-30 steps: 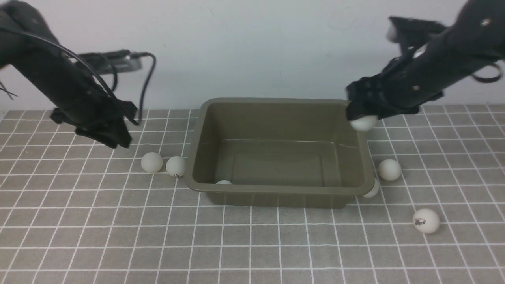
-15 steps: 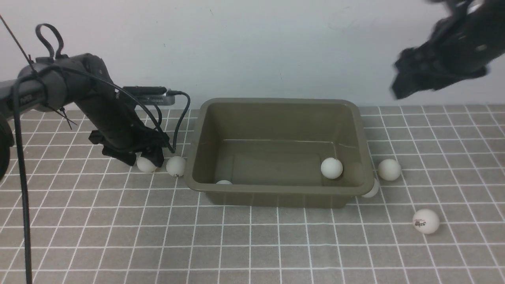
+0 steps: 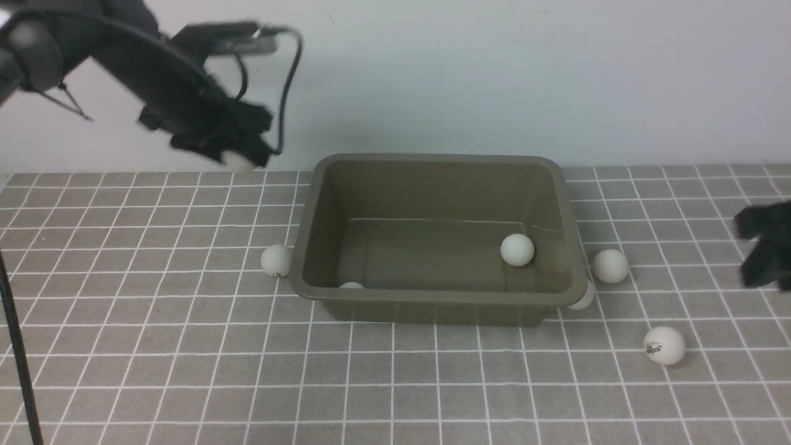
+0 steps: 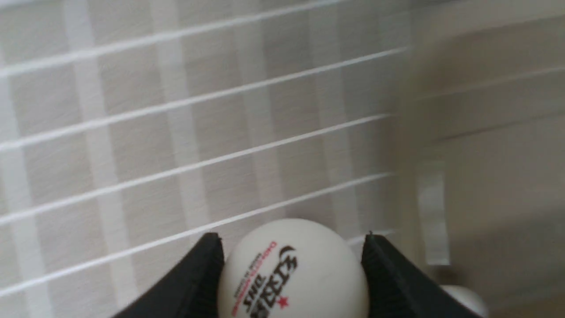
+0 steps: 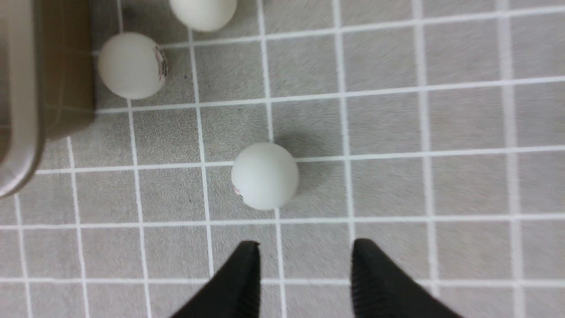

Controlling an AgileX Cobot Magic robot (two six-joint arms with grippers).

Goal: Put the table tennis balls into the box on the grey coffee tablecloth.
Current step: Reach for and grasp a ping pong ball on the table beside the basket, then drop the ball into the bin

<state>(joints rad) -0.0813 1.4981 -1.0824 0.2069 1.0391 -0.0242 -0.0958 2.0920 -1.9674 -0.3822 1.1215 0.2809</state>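
The left pincer [image 3: 241,156], clamped on a ball [image 4: 293,269], hangs high over the cloth [image 3: 185,371], short of the box [image 3: 432,306]; early release would likely miss. The right pincer [image 5: 302,251], apart and empty, hovers above a loose ball [image 5: 265,175]; a nudge could roll it away.

The left end effector [image 3: 240,159] sits in open air, nothing between it and the box [image 3: 432,162] rim to its right. The right end effector [image 5: 304,265] has bare tablecloth [image 5: 419,132] below, one ball [image 5: 265,175] just ahead, two more balls [image 5: 130,65] crowding the box wall past that.

Two balls [image 3: 517,250] in box [image 3: 432,301], one left, three right, nearest perhaps touching
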